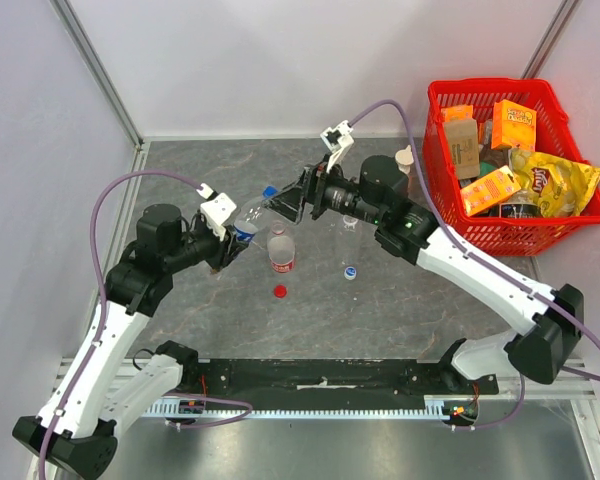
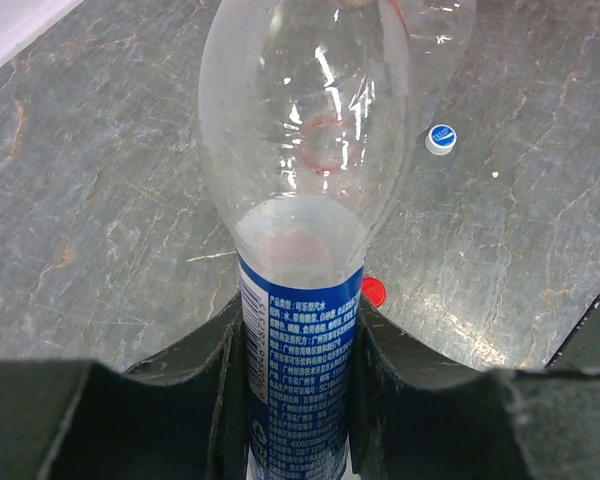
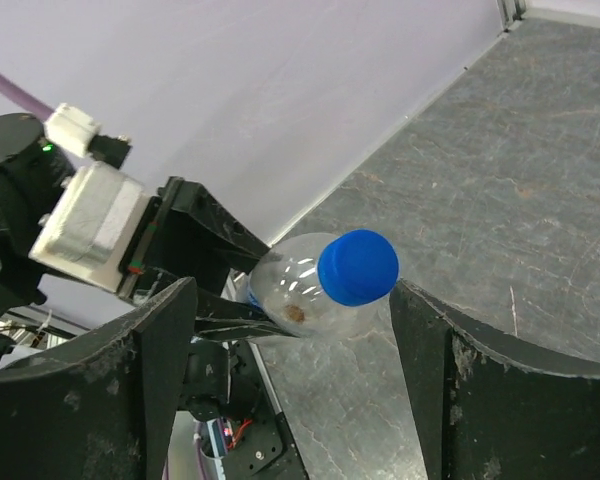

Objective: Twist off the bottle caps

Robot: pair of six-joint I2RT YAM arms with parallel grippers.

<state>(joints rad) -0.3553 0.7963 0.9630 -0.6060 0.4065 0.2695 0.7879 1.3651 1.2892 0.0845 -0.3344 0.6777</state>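
**Left gripper** (image 2: 300,400): clenched on the labelled body of the Pepsi bottle (image 2: 302,180). The bottle is held off the table (image 1: 230,330), left of centre, tilted with its neck toward the right arm.

**Right gripper** (image 3: 290,295): released. Its jaws stand one on each side of the blue cap (image 3: 358,267), with a gap showing on one side only.

**Blue cap:** on the Pepsi bottle's neck.

**Red-label bottle** (image 1: 280,250): upright at table centre, just right of the left gripper.

**Red cap** (image 1: 279,292): loose on the table, just near of that bottle.

**White cap** (image 1: 350,272): loose on the table, to the right of the red cap.

**Red basket** (image 1: 500,235): far right, filled with packets.
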